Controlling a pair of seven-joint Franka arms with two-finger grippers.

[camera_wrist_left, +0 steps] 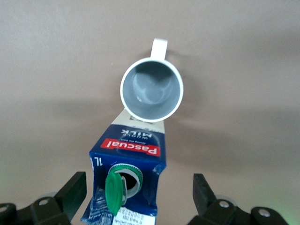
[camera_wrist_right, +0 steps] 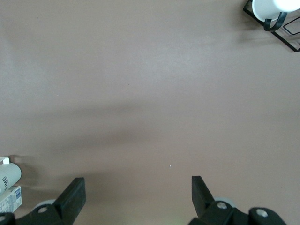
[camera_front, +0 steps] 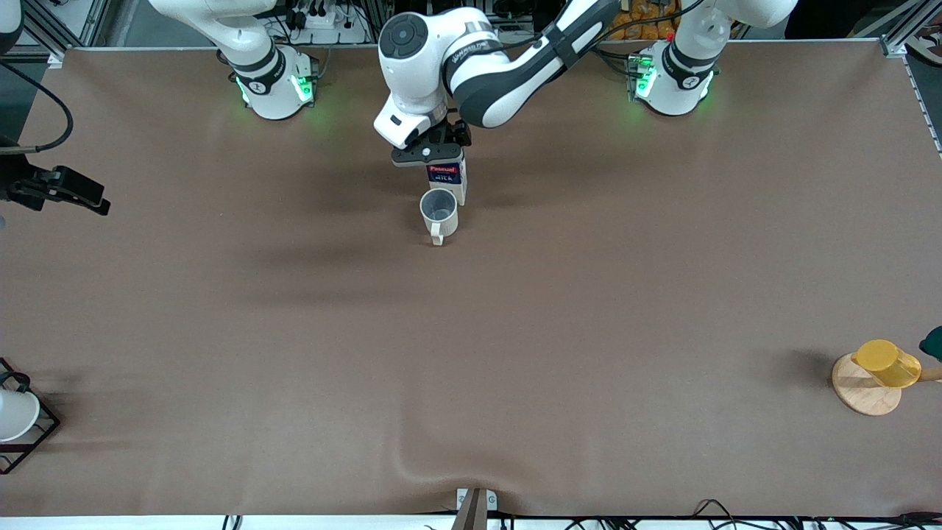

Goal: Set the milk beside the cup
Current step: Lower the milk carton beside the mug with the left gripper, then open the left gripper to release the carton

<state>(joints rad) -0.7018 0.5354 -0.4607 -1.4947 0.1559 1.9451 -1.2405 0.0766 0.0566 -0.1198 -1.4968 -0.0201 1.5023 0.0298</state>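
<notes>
The milk (camera_front: 447,179), a dark blue gable-top carton with white sides, a red brand label and white "MILK" lettering, stands upright on the brown table (camera_front: 515,331), toward the robots' end and about midway between the two arm bases. The cup (camera_front: 438,211), a beige-white mug with a grey inside, stands just beside the carton on the side nearer to the front camera, its handle pointing toward that camera; in the left wrist view the cup (camera_wrist_left: 151,89) overlaps the carton's lower edge, so whether the two touch cannot be told. That same view shows the milk (camera_wrist_left: 129,180) from above, with its green round cap flipped open on the sloped top. The left gripper (camera_front: 429,156) hangs directly over the carton; its fingers (camera_wrist_left: 72,193) are spread wide, well clear of the carton's sides, so the carton is released. The right gripper (camera_wrist_right: 136,194) hangs over bare table toward the right arm's end, likewise spread and holding nothing. A yellow plastic cup (camera_front: 887,363) hangs on a wooden stand with a round base near the front camera at the left arm's end, and a white cup in a black wire frame (camera_front: 16,416) sits at the right arm's end, also near that camera.
</notes>
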